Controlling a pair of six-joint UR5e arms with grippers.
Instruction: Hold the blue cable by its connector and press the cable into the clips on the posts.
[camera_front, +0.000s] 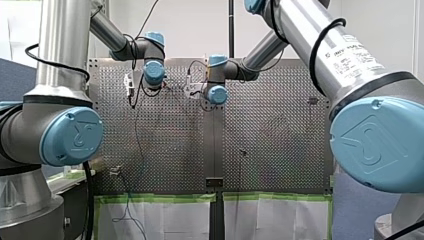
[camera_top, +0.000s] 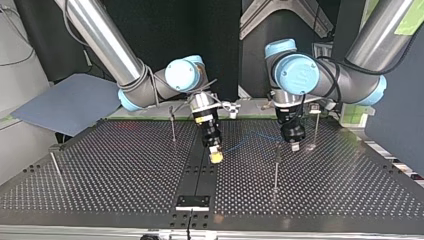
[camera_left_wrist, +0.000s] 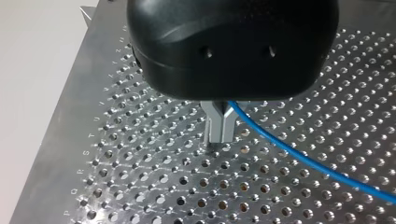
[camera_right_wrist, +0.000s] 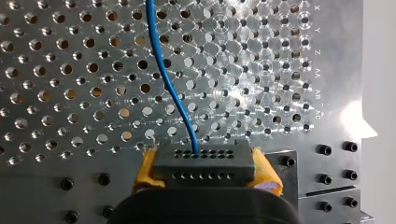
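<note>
My left arm (camera_front: 116, 41), my right arm (camera_front: 260, 52), both over perforated table (camera_front: 275, 140)

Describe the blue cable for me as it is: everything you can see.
The blue cable is thin, smooth and round, plastic-sheathed by the look. One end enters a dark, hole-dotted connector clamped between my right gripper's yellow pads. It curves away over the perforated table to my left gripper, whose metal fingers close on it. It bends gently, not pulled taut.

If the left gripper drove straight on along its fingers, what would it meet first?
The perforated metal table, directly ahead of my left gripper; the thin blue cable leads off sideways, out of that line. The remaining gap is unclear.
</note>
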